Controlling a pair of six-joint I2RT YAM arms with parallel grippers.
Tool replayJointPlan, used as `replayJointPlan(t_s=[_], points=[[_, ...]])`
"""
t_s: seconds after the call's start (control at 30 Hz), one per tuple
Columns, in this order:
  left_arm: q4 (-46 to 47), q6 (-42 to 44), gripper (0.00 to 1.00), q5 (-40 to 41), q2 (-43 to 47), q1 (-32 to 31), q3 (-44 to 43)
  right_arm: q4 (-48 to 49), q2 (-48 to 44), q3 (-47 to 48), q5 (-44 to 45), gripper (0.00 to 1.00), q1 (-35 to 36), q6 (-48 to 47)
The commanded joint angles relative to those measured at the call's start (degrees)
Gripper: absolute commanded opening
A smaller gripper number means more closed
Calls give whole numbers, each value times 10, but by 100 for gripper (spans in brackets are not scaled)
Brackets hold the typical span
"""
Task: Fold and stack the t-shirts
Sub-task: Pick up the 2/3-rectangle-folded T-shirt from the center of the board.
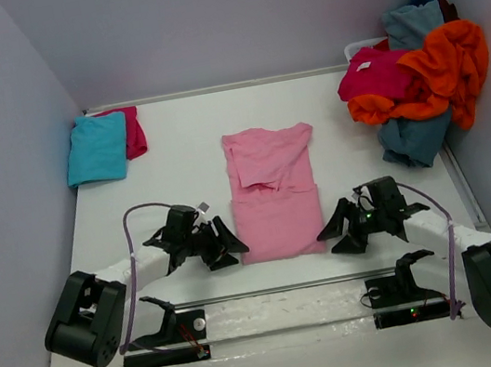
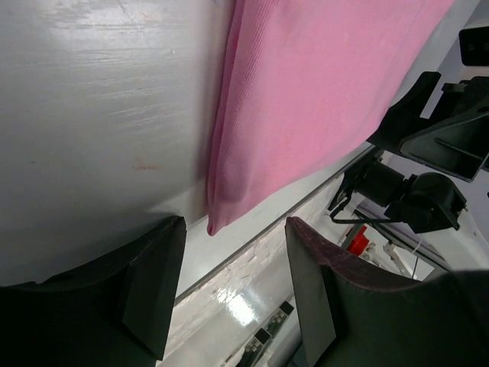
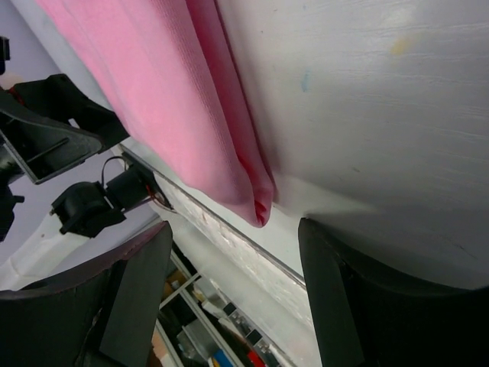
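A light pink t-shirt (image 1: 273, 193) lies flat in the middle of the table, folded into a long narrow strip with its sleeves tucked in. My left gripper (image 1: 228, 246) stands open just left of the shirt's near left corner (image 2: 218, 218), nothing between its fingers (image 2: 153, 283). On the other side my right gripper (image 1: 333, 228) is open too, beside the near right corner (image 3: 258, 206). Neither touches the cloth. A folded turquoise shirt (image 1: 96, 148) lies on a magenta one (image 1: 132, 130) at the back left.
At the back right, a heap of unfolded shirts spills from a white bin (image 1: 362, 46): magenta (image 1: 376, 74), orange (image 1: 452, 64), grey-blue (image 1: 414, 137). The table's near edge (image 1: 282, 288) runs just behind both grippers. Walls close in the left, back and right.
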State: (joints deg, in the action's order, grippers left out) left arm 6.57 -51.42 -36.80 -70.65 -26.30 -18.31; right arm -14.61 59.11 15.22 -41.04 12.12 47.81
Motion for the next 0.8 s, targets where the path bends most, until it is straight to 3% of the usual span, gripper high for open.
replayJointPlan(t_s=[0.0,0.77], points=[[-27,3,66,-1,17,-3,6,61,17,-28,-11,73,5,22],[74,-29,66,-28,-83,-43,26,213,121,-65,-28,67,16,60]])
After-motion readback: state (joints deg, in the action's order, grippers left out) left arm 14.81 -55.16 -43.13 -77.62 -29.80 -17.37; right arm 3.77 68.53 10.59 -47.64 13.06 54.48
